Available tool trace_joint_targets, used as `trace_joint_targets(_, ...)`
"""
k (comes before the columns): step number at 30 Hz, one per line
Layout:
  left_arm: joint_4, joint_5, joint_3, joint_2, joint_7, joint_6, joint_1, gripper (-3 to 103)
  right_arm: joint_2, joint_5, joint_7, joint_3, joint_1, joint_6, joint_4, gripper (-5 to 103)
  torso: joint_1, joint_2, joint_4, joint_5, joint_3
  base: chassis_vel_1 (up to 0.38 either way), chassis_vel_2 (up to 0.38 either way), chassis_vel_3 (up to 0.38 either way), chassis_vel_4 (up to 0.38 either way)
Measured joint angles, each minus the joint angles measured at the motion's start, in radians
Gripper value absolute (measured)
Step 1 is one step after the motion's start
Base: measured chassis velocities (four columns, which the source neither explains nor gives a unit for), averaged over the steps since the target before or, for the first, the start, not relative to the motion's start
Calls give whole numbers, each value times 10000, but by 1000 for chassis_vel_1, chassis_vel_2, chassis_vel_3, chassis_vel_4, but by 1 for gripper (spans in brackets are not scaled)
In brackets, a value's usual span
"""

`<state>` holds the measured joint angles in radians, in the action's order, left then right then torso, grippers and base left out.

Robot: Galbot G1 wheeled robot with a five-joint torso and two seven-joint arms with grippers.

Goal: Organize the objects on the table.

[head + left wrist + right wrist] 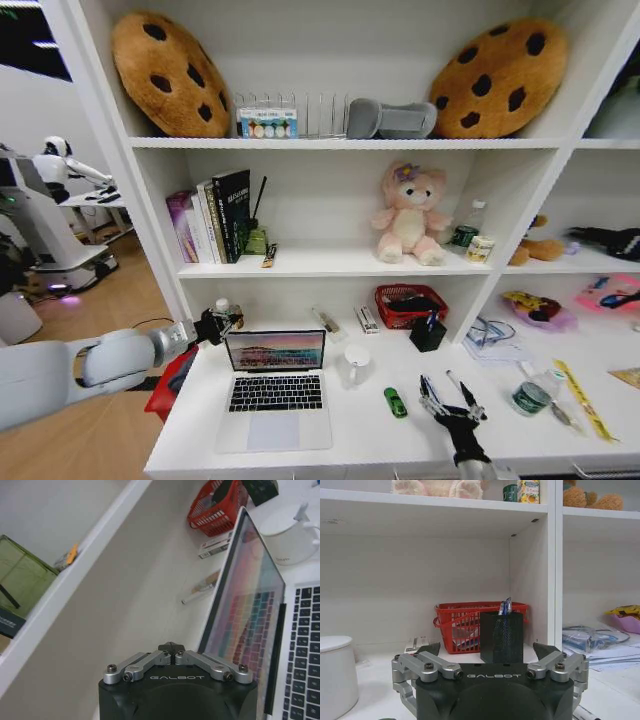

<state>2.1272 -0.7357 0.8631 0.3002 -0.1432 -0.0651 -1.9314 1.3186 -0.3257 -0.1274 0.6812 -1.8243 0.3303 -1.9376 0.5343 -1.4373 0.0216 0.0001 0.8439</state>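
Left gripper (222,322) clenched, empty, at the open laptop (274,388)'s top left corner. Right gripper (450,404) spread, empty, low over the bench (360,430) front. Green toy car (396,402) loose between them — little sorted yet, lid up.

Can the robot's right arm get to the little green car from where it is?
Probably yes. The right gripper hovers open over the table, with bare desk between it and the green car.
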Motion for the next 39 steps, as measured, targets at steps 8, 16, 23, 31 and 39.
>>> trace_joint_targets(8, 559, 479, -258, -401, -61, 8, -96, 0, -7, -9, -28, 16, 94, -36, 22, 100, -1, -1, -4, 0, -2, 0, 0, 0, 0)
trace_joint_targets(16, 1491, 779, -631, -1217, -173, -314, 44, 0, -40, 10, -110, -115, 272, -231, -6, 100, -1, 0, 0, -2, 0, 0, 0, 0, 0)
trace_joint_targets(23, 2230, 1539, -1322, -2212, -458, -431, -85, 0, -6, -35, -219, -131, 433, -368, -72, 100, 0, 0, 0, -2, 0, 0, 0, 0, 0)
trace_joint_targets(31, 2572, 2986, -3614, -3848, -727, -538, -203, 0, 50, -48, -321, -147, 511, -549, -205, 100, -1, 1, -1, -3, -1, 0, 0, 0, 0)
trace_joint_targets(39, 2284, 3635, -4395, -4848, -724, -418, -172, 0, 34, 105, -306, -224, 282, -602, -349, 100, -1, 1, 1, -2, 0, 0, 0, 0, 0)
